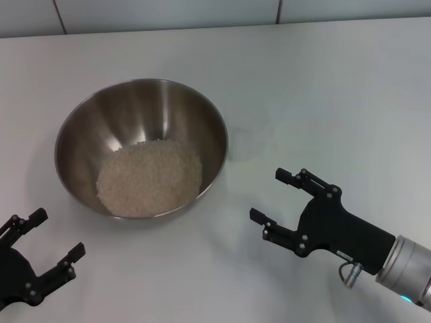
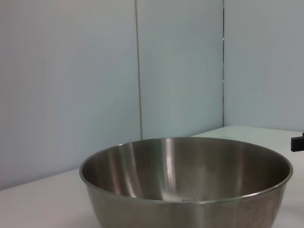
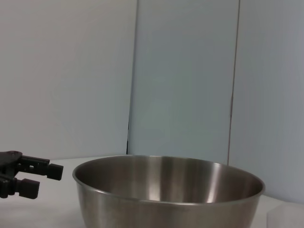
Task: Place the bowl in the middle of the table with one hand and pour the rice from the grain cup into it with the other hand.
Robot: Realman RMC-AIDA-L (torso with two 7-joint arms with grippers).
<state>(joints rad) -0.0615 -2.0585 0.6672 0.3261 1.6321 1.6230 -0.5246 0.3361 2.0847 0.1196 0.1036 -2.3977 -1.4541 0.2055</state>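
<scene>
The steel bowl (image 1: 141,145) stands on the white table (image 1: 337,81), left of the middle, with a mound of rice (image 1: 149,176) in its bottom. Just right of the bowl the clear grain cup (image 1: 250,140) stands upright on the table, and no rice shows in it. My right gripper (image 1: 268,194) is open near the table, in front of the cup and apart from it and the bowl. At the front left corner my left gripper (image 1: 59,233) is open and holds nothing. The right wrist view shows the bowl (image 3: 166,194), the left gripper (image 3: 44,180) and an edge of the cup (image 3: 287,218). The bowl (image 2: 185,190) fills the lower left wrist view.
A pale panelled wall (image 2: 95,71) runs behind the table's far edge. A black tip of the right gripper's finger (image 2: 297,142) shows at the edge of the left wrist view.
</scene>
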